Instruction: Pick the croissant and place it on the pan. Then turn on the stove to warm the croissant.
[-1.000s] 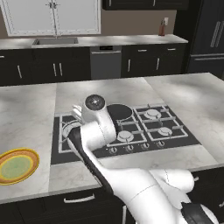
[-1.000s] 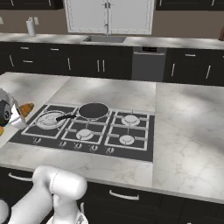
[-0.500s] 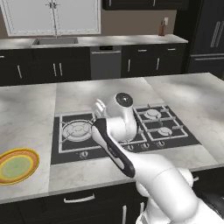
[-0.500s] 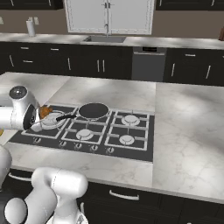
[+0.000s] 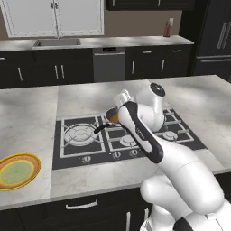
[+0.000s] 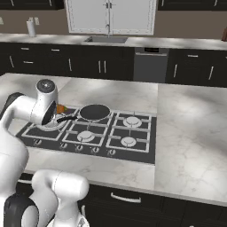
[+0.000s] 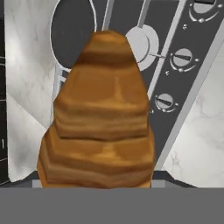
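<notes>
Croissant [image 7: 98,116] huge in hand view, orange sliver [image 6: 60,108] elsewhere

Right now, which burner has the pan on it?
The back middle burner, under the pan. The other burners show bare silver caps, like the front middle one. The tool holds the croissant left of the pan.

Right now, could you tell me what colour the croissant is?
Golden-brown with darker bands; the croissant shows best in the hand view.
</notes>
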Robot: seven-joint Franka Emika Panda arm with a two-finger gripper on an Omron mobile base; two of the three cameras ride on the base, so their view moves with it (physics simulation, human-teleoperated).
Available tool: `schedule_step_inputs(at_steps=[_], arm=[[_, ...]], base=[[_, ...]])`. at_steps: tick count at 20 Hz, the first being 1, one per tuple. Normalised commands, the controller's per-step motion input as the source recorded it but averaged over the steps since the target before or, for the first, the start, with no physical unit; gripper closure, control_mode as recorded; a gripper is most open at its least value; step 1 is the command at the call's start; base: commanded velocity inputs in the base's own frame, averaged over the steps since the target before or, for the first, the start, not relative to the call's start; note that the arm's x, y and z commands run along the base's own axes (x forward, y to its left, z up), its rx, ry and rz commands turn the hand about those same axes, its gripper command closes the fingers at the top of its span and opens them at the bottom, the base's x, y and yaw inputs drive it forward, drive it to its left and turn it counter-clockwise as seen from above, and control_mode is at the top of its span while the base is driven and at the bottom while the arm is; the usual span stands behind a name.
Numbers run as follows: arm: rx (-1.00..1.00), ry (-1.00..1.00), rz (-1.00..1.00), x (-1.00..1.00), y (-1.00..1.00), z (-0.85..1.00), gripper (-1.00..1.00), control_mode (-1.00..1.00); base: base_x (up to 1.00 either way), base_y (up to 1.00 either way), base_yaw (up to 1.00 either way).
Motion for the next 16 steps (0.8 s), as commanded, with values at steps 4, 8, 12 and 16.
schedule_step_inputs(at_steps=[4, 8, 12, 16], arm=[[0.16, 0.15, -0.06, 0.13, -0.41, 0.14, 1.0, -1.0], [0.15, 0.34, -0.04, 0.39, -0.38, 0.02, 1.0, -1.0], [0.15, 0.34, 0.0, 0.45, -0.41, 0.02, 1.0, -1.0], [0.15, 0.27, 0.0, 0.4, -0.36, 0.11, 1.0, -1.0]], base=[[0.0, 0.0, 0.0], [0.0, 0.0, 0.0], [0.0, 0.0, 0.0], [0.0, 0.0, 0.0]])
